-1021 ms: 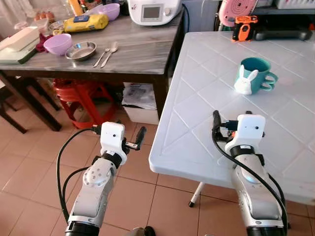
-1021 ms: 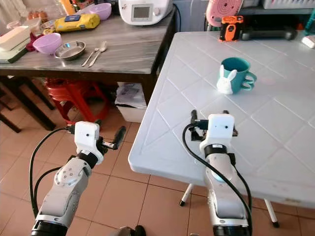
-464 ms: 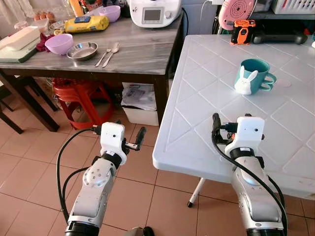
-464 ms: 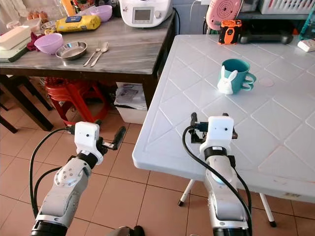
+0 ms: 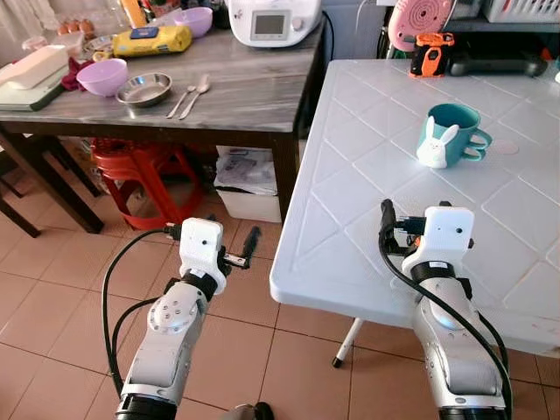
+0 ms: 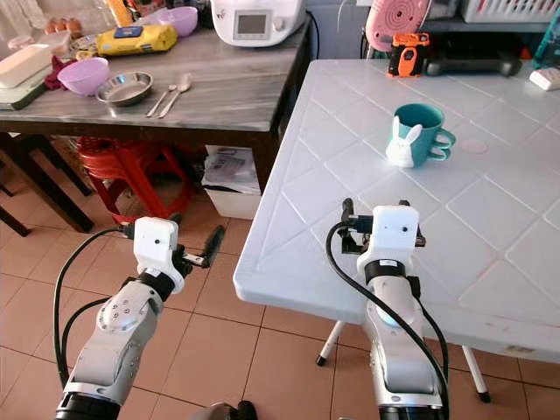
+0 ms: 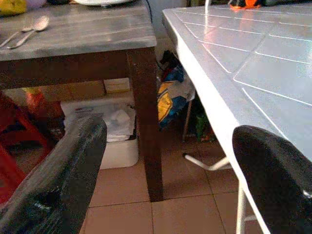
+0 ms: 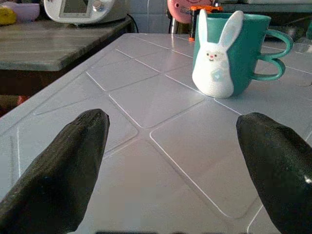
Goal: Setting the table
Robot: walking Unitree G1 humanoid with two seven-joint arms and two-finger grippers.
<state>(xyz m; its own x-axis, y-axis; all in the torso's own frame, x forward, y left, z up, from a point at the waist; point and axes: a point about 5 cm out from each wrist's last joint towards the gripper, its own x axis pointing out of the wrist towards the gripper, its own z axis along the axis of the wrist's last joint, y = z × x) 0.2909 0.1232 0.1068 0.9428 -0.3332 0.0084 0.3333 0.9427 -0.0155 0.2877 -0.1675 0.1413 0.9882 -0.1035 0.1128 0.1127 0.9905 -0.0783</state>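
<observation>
My right gripper [image 8: 170,161], fingers spread and empty, points straight at the rabbit mug [image 8: 229,48], farther along the white table [image 5: 367,175]; left gripper [image 7: 165,180], also spread, hangs over floor.

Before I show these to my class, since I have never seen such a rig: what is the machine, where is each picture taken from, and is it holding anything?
It is a humanoid robot with two silver arms. Two pictures come from cameras in its head, looking down; two come from its wrists, looking along each gripper's black fingers. The left gripper hangs open over the tiled floor, holding nothing. The right gripper is open and empty above the white table, facing a teal mug with a white bunny. The wooden table carries a purple bowl, a steel dish, spoons and a white appliance.
</observation>
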